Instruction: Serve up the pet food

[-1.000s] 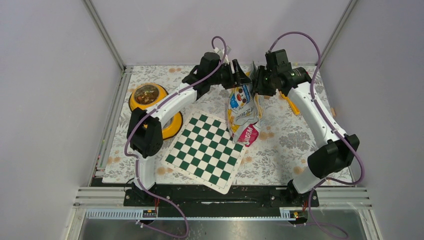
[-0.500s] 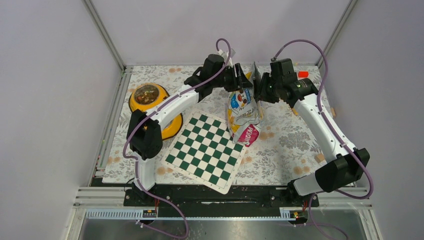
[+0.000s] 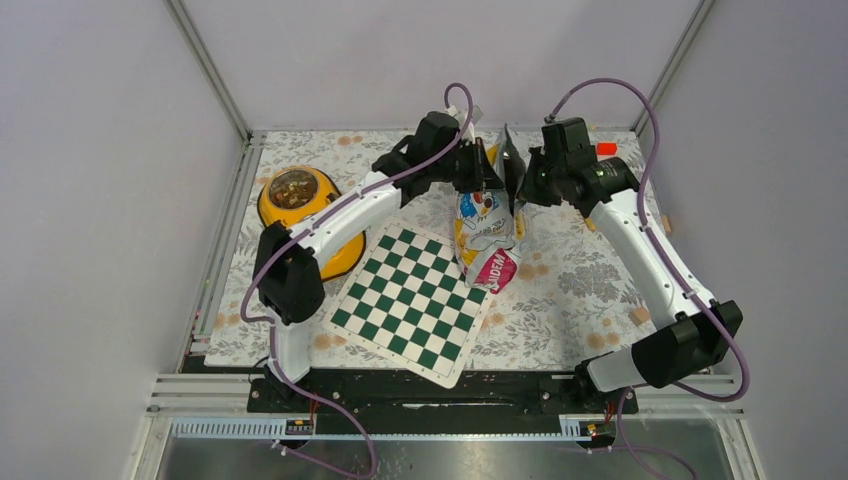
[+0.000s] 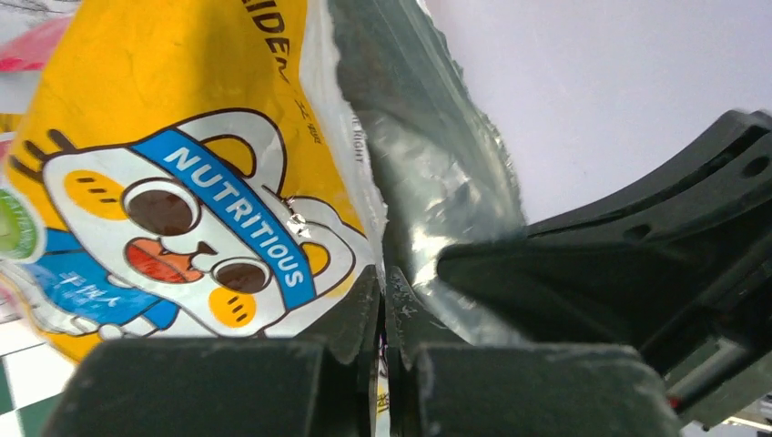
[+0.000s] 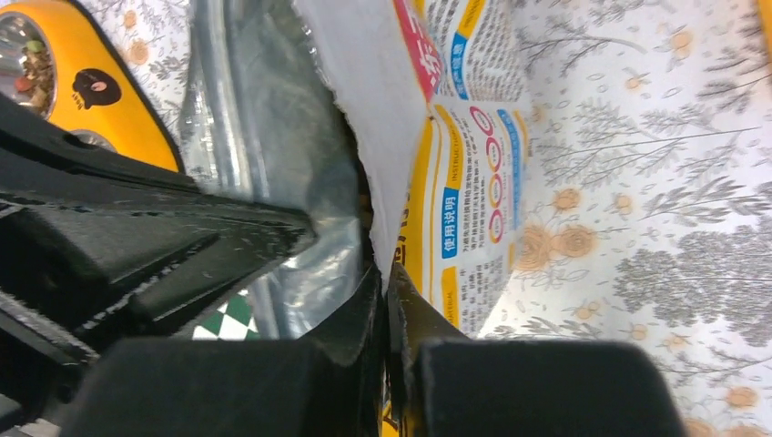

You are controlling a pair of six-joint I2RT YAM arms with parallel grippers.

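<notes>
A yellow pet food bag (image 3: pixel 486 225) with a cartoon face stands at the back middle of the table, its torn top open. My left gripper (image 3: pixel 489 177) is shut on the printed front wall (image 4: pixel 182 137) at the bag's mouth, the film pinched at my left gripper (image 4: pixel 383 278). My right gripper (image 3: pixel 520 182) is shut on the back wall (image 5: pixel 464 137), the edge caught at my right gripper (image 5: pixel 382 273). Silver lining (image 4: pixel 428 173) shows between the two walls. Pet food (image 3: pixel 291 188) lies in a yellow bowl (image 3: pixel 268 202) at the left; inside the bag it is hidden.
A green and white chessboard mat (image 3: pixel 412 300) lies in front of the bag. The bowl's yellow base reaches toward the front, partly under the left arm. A small red object (image 3: pixel 605 149) is at the back right. Walls close in on three sides.
Both grippers have gone from open to shut on the bag's top edges. The left gripper moved a little toward the front at the bag's mouth, and the right arm swung outward.
</notes>
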